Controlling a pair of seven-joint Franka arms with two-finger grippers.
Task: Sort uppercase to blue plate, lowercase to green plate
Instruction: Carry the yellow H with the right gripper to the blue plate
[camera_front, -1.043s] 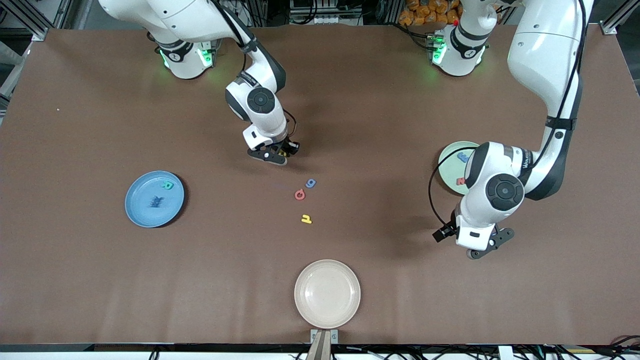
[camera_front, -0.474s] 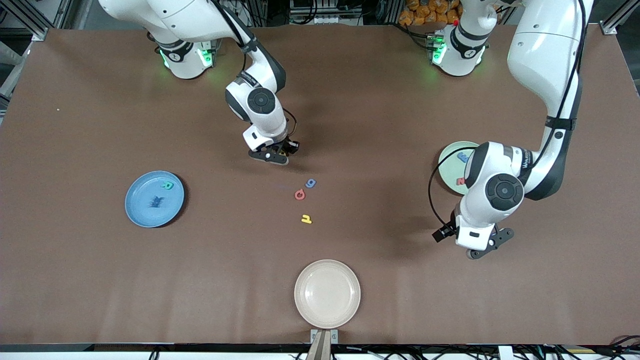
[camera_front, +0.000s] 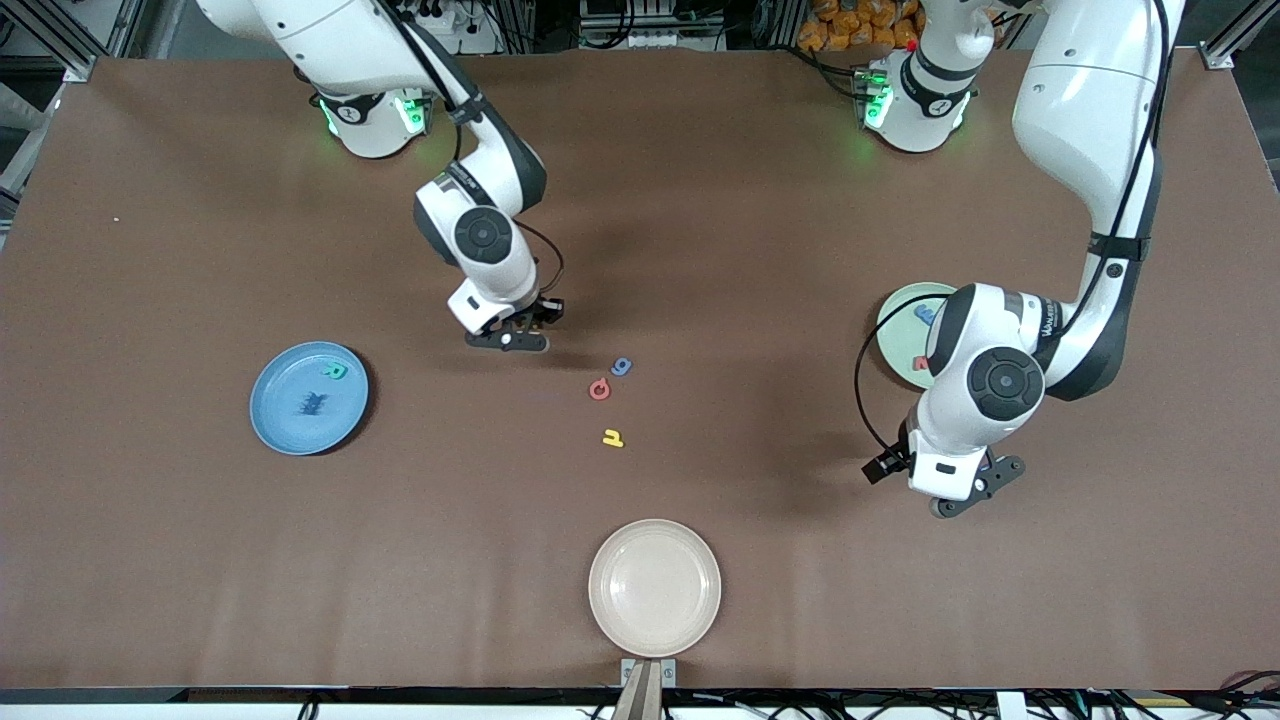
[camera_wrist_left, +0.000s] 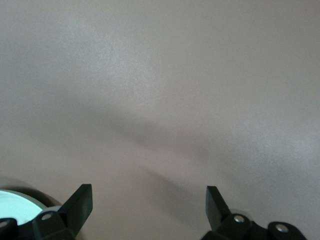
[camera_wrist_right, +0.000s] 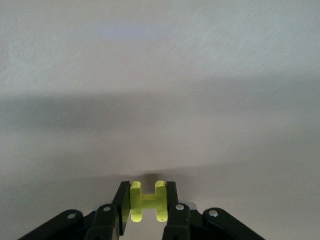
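The right gripper (camera_wrist_right: 148, 202), clamped on the yellow H (camera_wrist_right: 148, 201), should travel level toward the blue plate (camera_front: 309, 398) at its eight o'clock; the left gripper (camera_wrist_left: 149, 202) waited, fingers apart.

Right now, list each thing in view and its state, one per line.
Right gripper: shut on yellow H, over bare table.
Left gripper: open, empty, waiting beside green plate.
Blue plate: holds two letters.
Green plate: holds a blue and a red letter, partly hidden by left arm.
Blue g, red Q, yellow h: flat on table, unsorted.
White plate: empty.
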